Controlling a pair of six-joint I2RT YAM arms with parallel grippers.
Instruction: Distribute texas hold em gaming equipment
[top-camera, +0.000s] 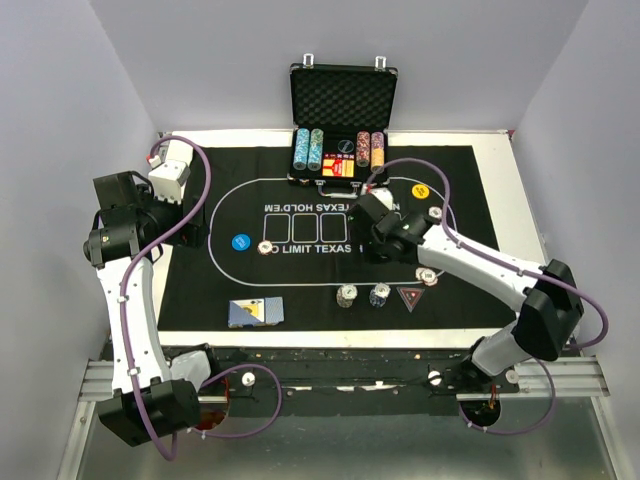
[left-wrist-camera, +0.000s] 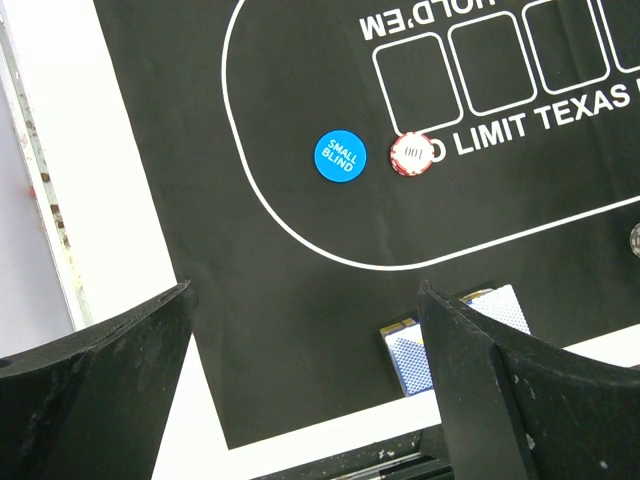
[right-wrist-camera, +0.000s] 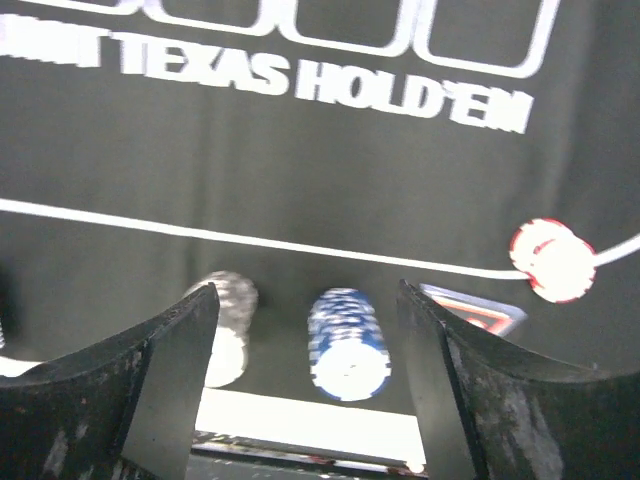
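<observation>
Blue-backed playing cards (top-camera: 255, 313) lie at the mat's near left and show in the left wrist view (left-wrist-camera: 412, 358), partly behind my finger. A blue "SMALL BLIND" button (top-camera: 239, 241) (left-wrist-camera: 340, 157) sits beside a red-and-white chip (top-camera: 265, 247) (left-wrist-camera: 412, 153). A white chip stack (top-camera: 346, 296) (right-wrist-camera: 228, 325), a blue chip stack (top-camera: 379, 295) (right-wrist-camera: 349, 343) and a red triangular marker (top-camera: 410, 297) (right-wrist-camera: 475, 312) stand near the front. My left gripper (top-camera: 190, 232) (left-wrist-camera: 305, 380) is open and empty above the mat's left edge. My right gripper (top-camera: 378, 248) (right-wrist-camera: 310, 380) is open and empty, above and behind the blue stack.
The open black case (top-camera: 343, 100) with chip rows stands at the back. A yellow button (top-camera: 419, 190) and single chips (top-camera: 434, 211) (top-camera: 428, 276) (right-wrist-camera: 552, 260) lie on the right of the black mat (top-camera: 300, 285). The mat's white border (left-wrist-camera: 110, 200) runs along the left.
</observation>
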